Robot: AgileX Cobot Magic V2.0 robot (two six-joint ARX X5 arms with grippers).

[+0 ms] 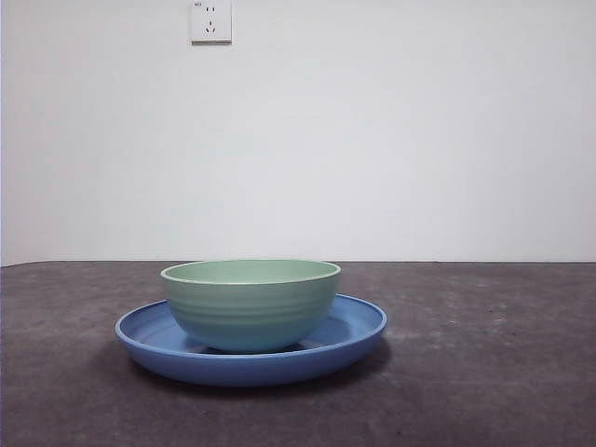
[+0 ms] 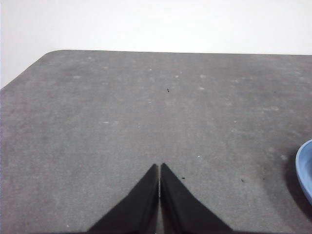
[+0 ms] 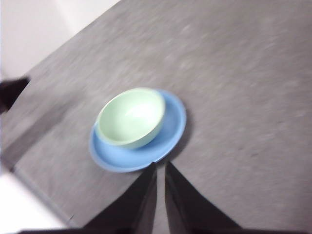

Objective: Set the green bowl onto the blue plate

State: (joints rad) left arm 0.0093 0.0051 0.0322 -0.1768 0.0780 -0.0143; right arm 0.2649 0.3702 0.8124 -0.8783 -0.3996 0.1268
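The green bowl [image 1: 250, 303] stands upright on the blue plate [image 1: 354, 331] near the middle of the grey table. Both also show in the blurred right wrist view, the bowl [image 3: 130, 117] inside the plate [image 3: 173, 129]. My right gripper [image 3: 160, 166] is shut and empty, held above the table a short way from the plate's edge. My left gripper [image 2: 159, 168] is shut and empty over bare table, well off to the side of the plate; only a sliver of the plate's rim [image 2: 304, 168] shows in the left wrist view. Neither gripper shows in the front view.
A white wall with a power socket [image 1: 210, 20] stands behind the table. The table's edge [image 3: 34, 180] and a dark object [image 3: 10, 90] over the table show in the right wrist view. The table's rounded far corner [image 2: 48, 54] shows in the left wrist view.
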